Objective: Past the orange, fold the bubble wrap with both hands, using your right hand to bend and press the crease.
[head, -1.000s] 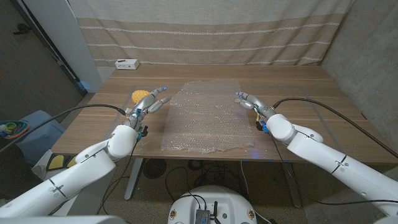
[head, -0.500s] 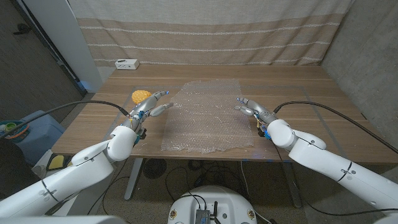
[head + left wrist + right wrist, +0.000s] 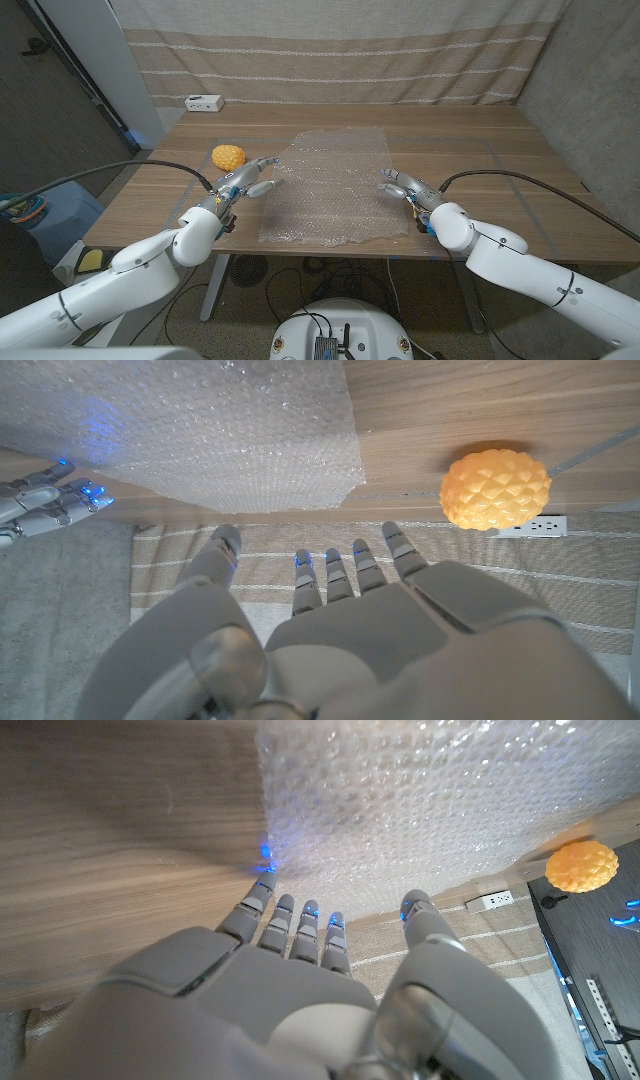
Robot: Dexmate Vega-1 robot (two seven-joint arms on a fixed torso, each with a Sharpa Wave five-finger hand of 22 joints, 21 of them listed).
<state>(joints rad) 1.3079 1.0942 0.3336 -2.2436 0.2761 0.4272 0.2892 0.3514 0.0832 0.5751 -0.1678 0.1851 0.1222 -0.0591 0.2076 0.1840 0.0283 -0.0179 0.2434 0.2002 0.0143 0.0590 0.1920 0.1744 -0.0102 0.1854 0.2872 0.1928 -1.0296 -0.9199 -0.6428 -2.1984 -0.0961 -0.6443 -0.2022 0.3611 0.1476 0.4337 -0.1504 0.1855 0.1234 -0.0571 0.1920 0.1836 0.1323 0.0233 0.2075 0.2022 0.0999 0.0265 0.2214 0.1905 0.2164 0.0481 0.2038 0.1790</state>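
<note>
Bubble wrap [image 3: 329, 186]: clear sheet lying spread and unfolded at the centre of the frame, on the wooden table [image 3: 520, 170]
Left hand [image 3: 245, 180]: just left of the sheet's left edge, fingers apart and stretched toward it, holding nothing
Right hand [image 3: 405, 185]: at the sheet's right edge, centre right of the frame, fingers spread and empty; contact with the sheet cannot be told
Orange [image 3: 228, 156]: bumpy yellow-orange ball, left of centre, just above the left hand
White box [image 3: 203, 102]: upper left, at the table's far edge
</note>
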